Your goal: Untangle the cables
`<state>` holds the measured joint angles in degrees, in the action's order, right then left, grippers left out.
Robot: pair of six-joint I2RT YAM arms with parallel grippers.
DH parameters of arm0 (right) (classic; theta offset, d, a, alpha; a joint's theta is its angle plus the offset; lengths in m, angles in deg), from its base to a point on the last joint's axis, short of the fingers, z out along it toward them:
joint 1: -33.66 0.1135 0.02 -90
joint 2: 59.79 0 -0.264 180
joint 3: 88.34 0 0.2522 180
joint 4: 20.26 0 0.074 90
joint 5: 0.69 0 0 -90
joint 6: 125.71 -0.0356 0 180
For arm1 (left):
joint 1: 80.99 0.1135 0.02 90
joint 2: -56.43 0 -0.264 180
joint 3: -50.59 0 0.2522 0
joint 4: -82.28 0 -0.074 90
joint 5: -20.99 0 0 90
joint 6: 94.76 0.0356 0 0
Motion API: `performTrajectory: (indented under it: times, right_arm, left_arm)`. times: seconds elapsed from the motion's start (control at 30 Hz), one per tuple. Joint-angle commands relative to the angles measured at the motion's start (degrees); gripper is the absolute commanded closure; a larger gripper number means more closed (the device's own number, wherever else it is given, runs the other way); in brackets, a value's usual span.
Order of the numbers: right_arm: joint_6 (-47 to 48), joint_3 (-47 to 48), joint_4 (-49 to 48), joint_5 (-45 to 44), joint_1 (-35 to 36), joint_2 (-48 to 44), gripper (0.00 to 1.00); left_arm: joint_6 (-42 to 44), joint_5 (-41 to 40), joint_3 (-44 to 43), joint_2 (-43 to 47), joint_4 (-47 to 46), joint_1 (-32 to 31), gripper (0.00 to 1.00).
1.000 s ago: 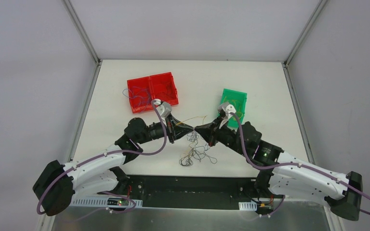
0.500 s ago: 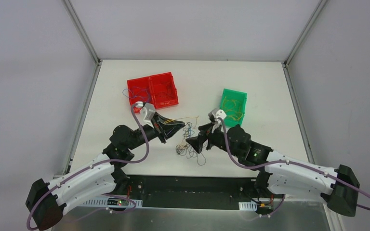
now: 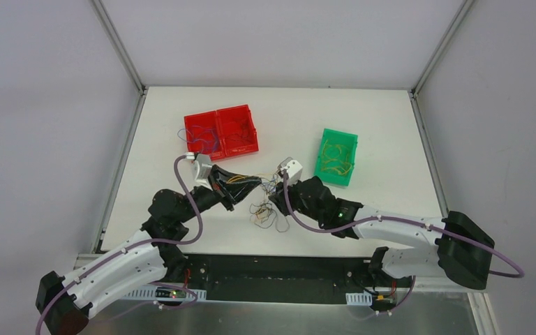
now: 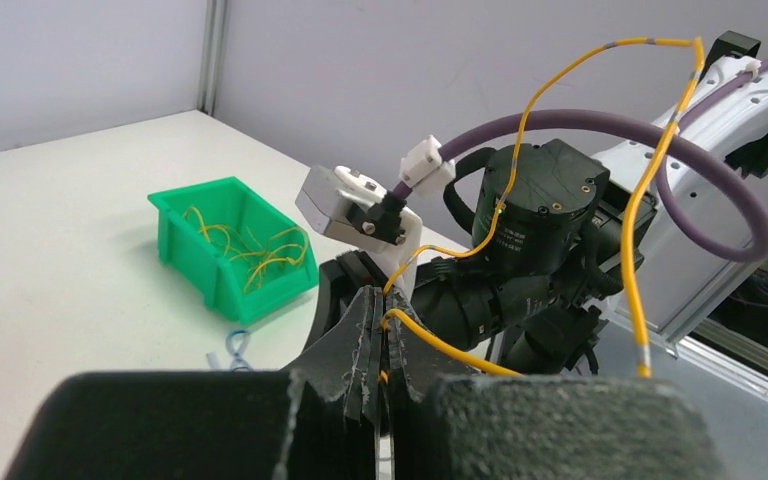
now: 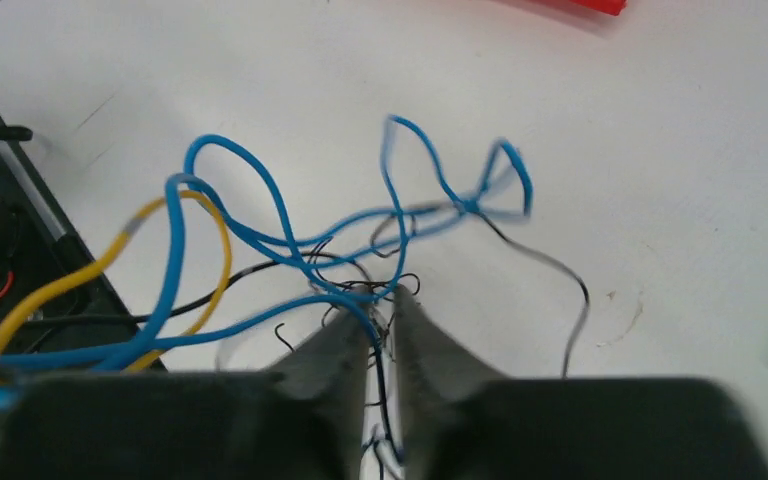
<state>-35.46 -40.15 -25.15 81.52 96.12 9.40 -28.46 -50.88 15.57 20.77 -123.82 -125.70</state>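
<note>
Cables (image 3: 266, 213) lie knotted on the tabletop (image 3: 391, 125), between the two pincers. Left pincer (image 4: 378, 335) is pressed together on a yellow cable (image 4: 640, 320). Right pincer (image 5: 380, 305) is almost closed at the blue strands (image 5: 173, 250); I cannot tell whether it grips them. Draw the pincers apart slowly and low, watching that no loop tightens.

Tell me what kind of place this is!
Most likely a robot lab's test bench. Two robot arms are bolted to the edge of a white table, plain grey panels wall it in, and small red bins and a green bin hold thin coloured wires.
</note>
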Motion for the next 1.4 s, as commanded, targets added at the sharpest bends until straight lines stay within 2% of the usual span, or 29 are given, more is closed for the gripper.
performTrajectory:
  times: [0.0,0.1,0.17,0.23,0.33,0.4,0.5,0.67,0.87,0.97,1.0,1.03,1.07,1.1,1.23,1.37]
  right_arm:
    - [-0.1,3.0,-2.3,-6.9,0.0,0.5,1.0]
    - [-4.0,2.1,-2.3,-15.5,-0.8,-0.6,1.0]
    - [-8.4,1.0,-1.5,-18.0,-4.7,-2.0,1.0]
    - [-14.7,0.3,1.0,-14.5,-10.7,-3.1,1.0]
    - [-23.4,-0.3,3.7,-7.4,-19.4,-2.7,1.0]
    - [-24.8,-0.4,3.8,-2.9,-21.7,-2.0,1.0]
    - [-24.0,0.5,4.0,0.0,-21.7,-1.5,1.0]
    - [-20.5,0.7,2.7,5.7,-20.6,-2.3,1.0]
    - [-11.0,4.2,3.1,13.4,-10.9,-1.0,1.0]
    - [-9.8,5.8,3.8,14.9,-9.0,0.8,0.99]
    - [-10.3,6.2,3.9,14.9,-9.0,1.4,0.84]
    - [-11.0,6.7,4.7,13.4,-9.0,2.0,0.53]
    - [-11.7,7.1,5.4,12.0,-9.0,2.5,0.33]
    - [-12.0,7.4,6.0,11.1,-9.2,2.7,0.24]
    - [-11.9,6.2,6.5,9.0,-9.6,-2.0,0.22]
    - [-12.3,2.5,6.2,5.2,-11.6,-11.9,0.21]
  left_arm:
    - [-0.8,-2.2,0.8,2.7,-1.6,-0.5,1.0]
    - [1.0,-9.4,2.4,6.9,1.3,-0.5,1.0]
    - [1.5,-20.1,3.8,11.0,4.8,-0.5,1.0]
    - [2.2,-26.8,5.3,16.0,7.3,-0.5,1.0]
    - [3.5,-31.6,7.6,24.7,9.4,-0.5,1.0]
    - [4.0,-34.3,8.6,28.6,10.6,-0.5,1.0]
    - [3.9,-38.1,8.7,30.2,13.2,-0.6,1.0]
    - [3.4,-41.4,7.6,28.1,15.2,-0.6,1.0]
    - [3.5,-39.7,3.6,20.2,17.5,-0.6,1.0]
    - [3.3,-39.3,2.5,17.7,18.4,-0.6,1.0]
    - [3.2,-39.2,2.1,16.9,19.0,-0.6,1.0]
    - [3.1,-39.0,1.8,16.4,19.3,-0.6,1.0]
    - [3.1,-38.7,1.5,15.8,19.6,-0.6,1.0]
    - [3.1,-37.9,1.2,15.4,19.5,-0.6,1.0]
    - [3.8,-33.1,0.1,12.8,18.6,-0.6,1.0]
    - [3.9,-33.1,-3.4,5.6,19.7,-0.6,1.0]
